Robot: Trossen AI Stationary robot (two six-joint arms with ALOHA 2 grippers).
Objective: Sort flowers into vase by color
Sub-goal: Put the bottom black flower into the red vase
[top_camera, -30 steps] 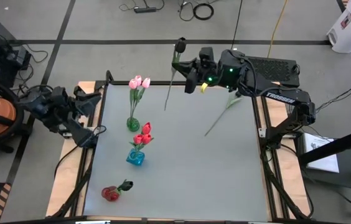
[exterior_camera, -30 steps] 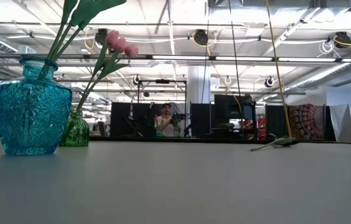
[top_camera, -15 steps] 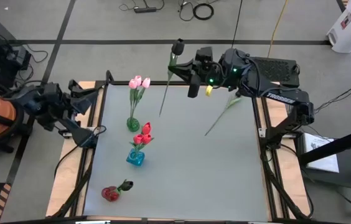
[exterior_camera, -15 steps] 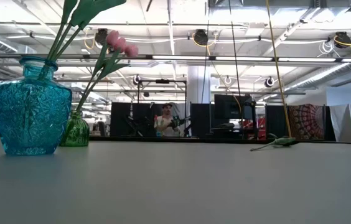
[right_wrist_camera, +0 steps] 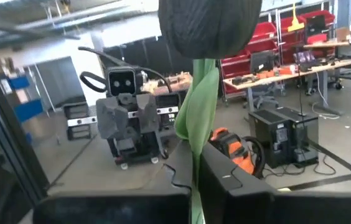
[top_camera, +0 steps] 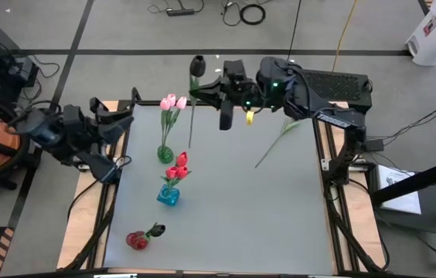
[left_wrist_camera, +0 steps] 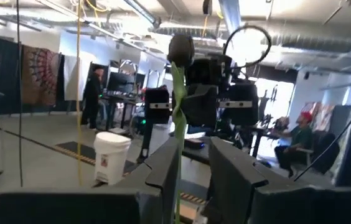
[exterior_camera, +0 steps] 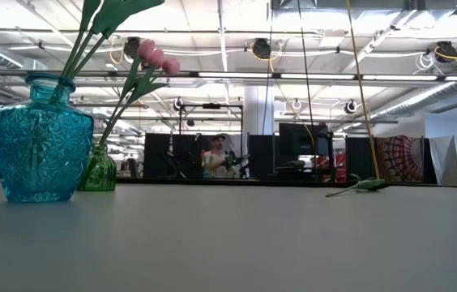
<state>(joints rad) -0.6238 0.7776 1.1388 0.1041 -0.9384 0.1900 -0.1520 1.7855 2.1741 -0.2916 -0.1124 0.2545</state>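
the black tulip (top_camera: 197,65) is up in the air over the far edge of the table (top_camera: 233,208), its dark bud pointing away from me and its thin stem (top_camera: 192,116) hanging down toward the tabletop. my right gripper (top_camera: 212,91) has its fingers closed on that stem just below the bud, and the right wrist view shows the bud (right_wrist_camera: 208,25) right in front of the camera with the green stem running down between the fingers.

where it has to go, i judge, is the red vase (top_camera: 136,240) at the near left, which already has a dark flower lying in it. the green vase (top_camera: 165,154) holds the pink tulips (top_camera: 173,102) and the blue vase (top_camera: 168,195) holds the red tulips (top_camera: 177,166).

to do this well i carry the stem high, clear of the pink heads just beside it, then bring the stem tip over the red vase's mouth before lowering. the mouth looks narrow, though from above i can't really judge it.

my left gripper (top_camera: 122,120) is rising at the table's left edge, partly open and holding nothing. one more stem (top_camera: 276,143) lies on the table at the right.
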